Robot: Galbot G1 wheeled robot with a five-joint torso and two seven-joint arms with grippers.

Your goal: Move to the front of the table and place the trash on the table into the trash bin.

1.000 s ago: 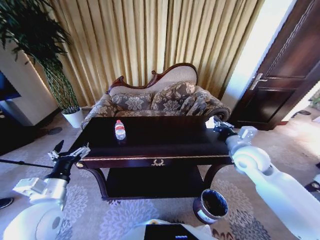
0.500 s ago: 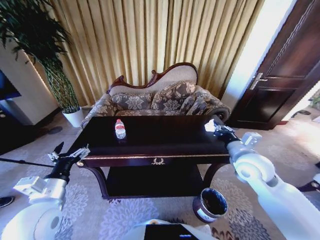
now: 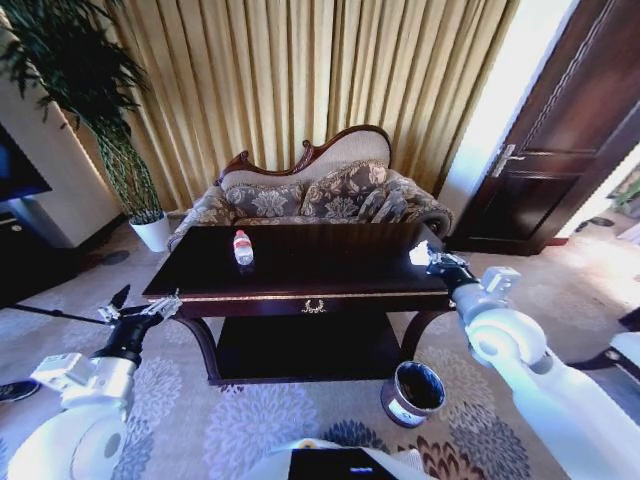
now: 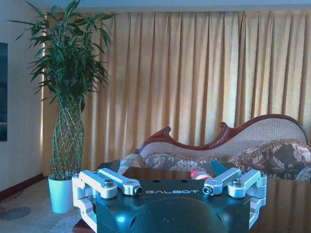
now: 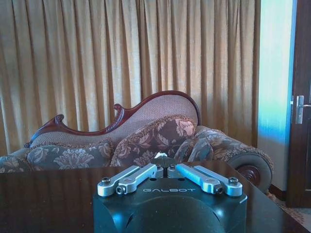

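Here the right gripper, fingers pinched on a white scrap at the table edge, needs carrying to the bin; the left gripper hangs spread.

The table has a near-black glossy top, a gold ornament at the middle of its front edge, curved legs and a lower shelf. 1 clear plastic bottle with a red cap stands upright on the top, toward the robot's left. A crumpled white scrap is held over the top's right end. The table stands on a grey floral carpet, where a round dark trash bin sits by the front right leg.
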